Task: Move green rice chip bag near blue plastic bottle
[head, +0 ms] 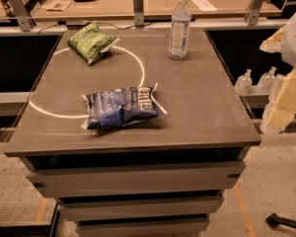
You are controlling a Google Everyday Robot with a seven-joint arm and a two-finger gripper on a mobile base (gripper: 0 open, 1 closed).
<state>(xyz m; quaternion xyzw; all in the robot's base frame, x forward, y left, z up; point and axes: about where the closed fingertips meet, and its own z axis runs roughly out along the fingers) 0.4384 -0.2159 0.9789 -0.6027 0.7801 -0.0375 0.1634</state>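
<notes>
Camera view showed the green rice chip bag [91, 42] lying flat near the far left corner of the grey table [202, 107], well apart from the blue plastic bottle [179, 27]. The bottle stood upright by the far edge, right of centre. It was capped, and how full it was could not be told. A dark-blue chip bag [121, 107] lay flat nearer the front edge, left of centre, apart from both. Both bags looked closed and puffed, so their contents were hidden.

The gripper [286, 102] hung off the table's right edge, over the floor, and whether it was wide or narrow could not be told. Nothing appeared to be in it, which suggested the reach toward the green bag had not begun. Small pump bottles [244, 82] sat on a ledge beyond the right edge.
</notes>
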